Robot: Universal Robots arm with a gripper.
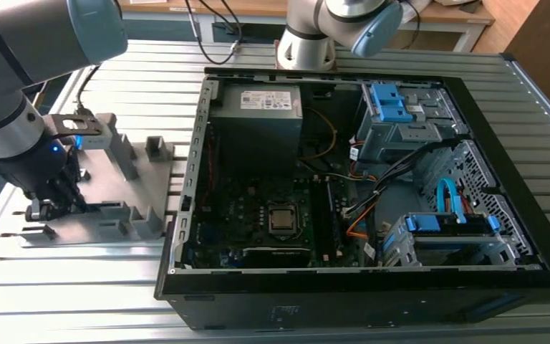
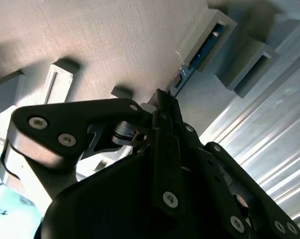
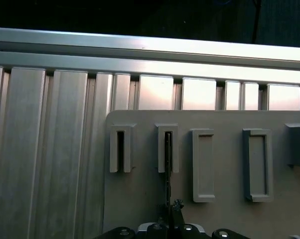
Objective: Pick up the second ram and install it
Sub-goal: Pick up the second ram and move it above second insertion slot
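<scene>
Worktop [image 1: 112, 287]: ribbed aluminium, bare slats around everything.

Computer case [image 1: 504, 236]: lying open, side panel off, board facing up. Raised rim all round, with cables and a drive cage crowding the 3 o'clock half. I can't make out from here whether any stick sits in the memory slots.

Arm [image 1: 17, 136]: bent down over the grey holder tray [image 1: 84, 229], which lies at 9 o'clock from the case in the exterior view, just beside its wall.

Hand [image 1: 51, 204]: low among the tray's upright blocks. In both wrist views it looks pinched shut on the top edge of the second ram [image 2: 202, 52]. The stick is on edge, its far end seated in a slotted block [image 3: 167, 142].

Progress, my reading: the grasp looks made and the lift is not done; the install is all ahead. The neighbouring slotted block [image 3: 120, 148] is empty.

Room: block walls hug the stick on both faces, so the free way out is straight up. Above the tray there is open air.
</scene>
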